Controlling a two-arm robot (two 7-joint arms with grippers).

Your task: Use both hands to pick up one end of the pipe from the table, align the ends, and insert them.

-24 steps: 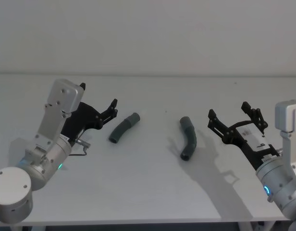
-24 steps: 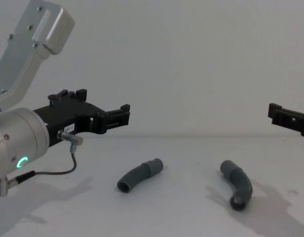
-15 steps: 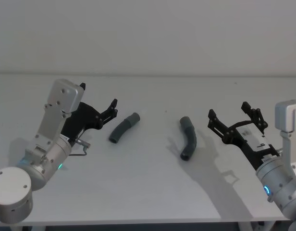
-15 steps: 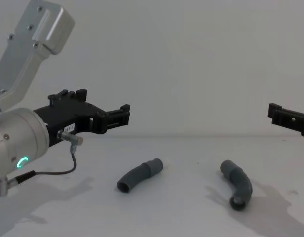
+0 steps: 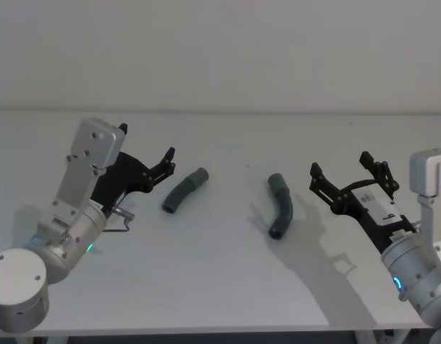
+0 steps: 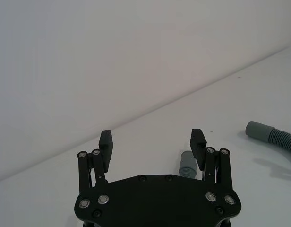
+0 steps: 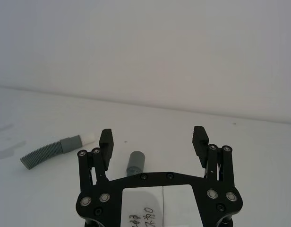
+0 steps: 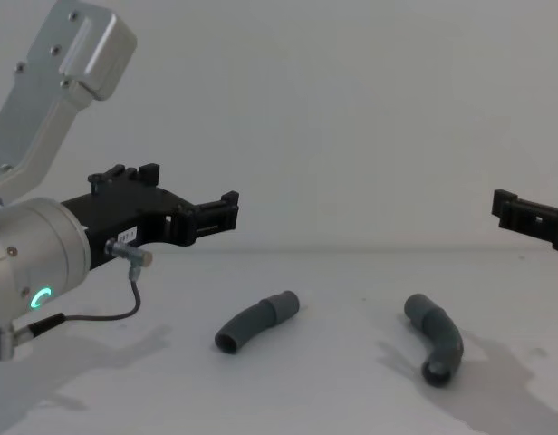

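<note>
Nothing has moved: left hand (image 5: 146,142) and right hand (image 5: 339,163) hover open, left pipe (image 5: 185,190) and right pipe (image 5: 280,206) untouched on the table (image 5: 220,287); grasping hasn't begun.

Silver arms (image 8: 30,245) w/ black end effectors (image 6: 151,139) (image 7: 152,136), green ring (image 8: 43,295), grey cable (image 8: 107,315).

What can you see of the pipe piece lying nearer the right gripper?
The right pipe piece is a short dark grey tube, plastic-looking, bent like an elbow, its body ribbed with a smooth collar at the far end. It lies flat on the white table, its near open mouth facing the robot. Only the table touches it: the open right gripper hovers apart on its right, and the other pipe piece lies apart on its left.
</note>
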